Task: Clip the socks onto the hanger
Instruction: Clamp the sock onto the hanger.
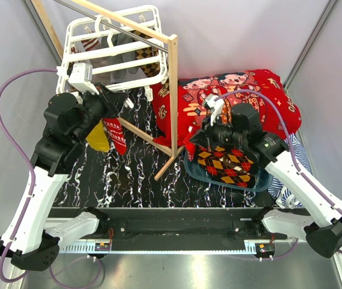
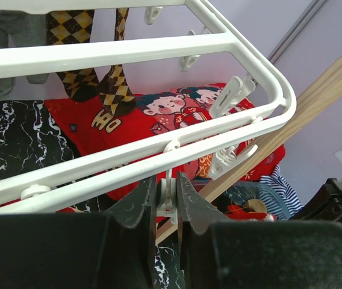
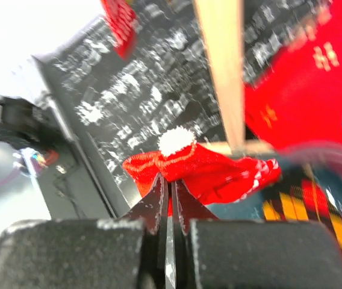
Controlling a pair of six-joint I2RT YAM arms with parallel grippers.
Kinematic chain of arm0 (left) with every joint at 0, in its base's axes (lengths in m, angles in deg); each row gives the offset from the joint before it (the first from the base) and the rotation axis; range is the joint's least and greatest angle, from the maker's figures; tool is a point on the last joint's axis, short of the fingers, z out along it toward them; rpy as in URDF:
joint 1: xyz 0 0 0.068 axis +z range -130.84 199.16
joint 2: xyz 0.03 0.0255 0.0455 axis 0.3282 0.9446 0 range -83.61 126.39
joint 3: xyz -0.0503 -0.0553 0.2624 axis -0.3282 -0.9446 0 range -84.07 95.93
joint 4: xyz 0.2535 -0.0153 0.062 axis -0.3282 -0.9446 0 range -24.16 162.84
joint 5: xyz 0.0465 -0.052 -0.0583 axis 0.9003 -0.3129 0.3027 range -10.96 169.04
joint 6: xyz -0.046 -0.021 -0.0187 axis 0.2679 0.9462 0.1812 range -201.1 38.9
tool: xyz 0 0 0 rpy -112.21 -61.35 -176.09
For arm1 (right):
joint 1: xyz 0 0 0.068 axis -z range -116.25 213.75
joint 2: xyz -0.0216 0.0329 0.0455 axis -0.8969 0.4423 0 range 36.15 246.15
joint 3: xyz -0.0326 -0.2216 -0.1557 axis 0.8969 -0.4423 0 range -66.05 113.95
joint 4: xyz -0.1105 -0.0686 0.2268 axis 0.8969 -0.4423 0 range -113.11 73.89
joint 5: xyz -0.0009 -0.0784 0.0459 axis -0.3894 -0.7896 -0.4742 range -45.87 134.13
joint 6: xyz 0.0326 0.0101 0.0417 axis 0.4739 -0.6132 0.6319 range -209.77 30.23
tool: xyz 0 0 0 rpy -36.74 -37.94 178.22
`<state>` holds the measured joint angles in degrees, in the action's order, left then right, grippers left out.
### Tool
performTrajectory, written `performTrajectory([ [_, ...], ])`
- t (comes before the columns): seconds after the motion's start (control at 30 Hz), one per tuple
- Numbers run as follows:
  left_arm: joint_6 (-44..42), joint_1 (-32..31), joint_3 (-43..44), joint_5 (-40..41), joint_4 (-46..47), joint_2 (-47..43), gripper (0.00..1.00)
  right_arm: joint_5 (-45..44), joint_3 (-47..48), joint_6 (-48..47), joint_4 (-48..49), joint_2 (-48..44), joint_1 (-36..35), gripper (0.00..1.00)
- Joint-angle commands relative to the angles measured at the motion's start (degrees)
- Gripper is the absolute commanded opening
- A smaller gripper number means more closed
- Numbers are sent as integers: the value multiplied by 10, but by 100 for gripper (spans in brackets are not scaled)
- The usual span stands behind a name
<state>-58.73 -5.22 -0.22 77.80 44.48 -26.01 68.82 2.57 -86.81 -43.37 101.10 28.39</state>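
Our right hand (image 3: 169, 184), pinched shut, holds a red sock (image 3: 219, 174) above the basket (image 1: 250, 184) near the tabletop's (image 1: 141, 174) right edge, clear for passing across. The hanger (image 2: 129, 51) hangs over the far left corner. Our left hand (image 2: 166, 195) is closed tight on one clip (image 2: 168, 174), probably squeezing it open for the sock.

The hanger (image 2: 129, 51) and its clip (image 2: 167, 198) are smooth, glossy white plastic, the rack (image 1: 173, 90) is bare matt wood, the table (image 1: 141, 174) is glossy black marble-veined, and the red sock (image 3: 213, 174) is soft knit with a fluffy white pompom (image 3: 176, 142).
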Motion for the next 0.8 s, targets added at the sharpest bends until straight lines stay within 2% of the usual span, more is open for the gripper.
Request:
performTrajectory([
  [0.0, 6, 2, 14, -23, 26, 7, 5, 101, 6, 53, 167, 7, -8, 0],
  [0.13, 8, 2, 15, -25, 26, 5, 5, 138, 41, 76, 232, 41, -25, 0],
  [0.33, 13, 2, 13, -30, 29, 5, 5, 115, 80, 68, 302, 90, -70, 0],
  [0.63, 19, 2, 12, -40, 30, 1, 5, 5, 91, 95, 439, 154, -114, 0],
  [0.77, 20, 2, 12, -43, 31, -2, 5, -27, 103, 107, 460, 184, -122, 0],
])
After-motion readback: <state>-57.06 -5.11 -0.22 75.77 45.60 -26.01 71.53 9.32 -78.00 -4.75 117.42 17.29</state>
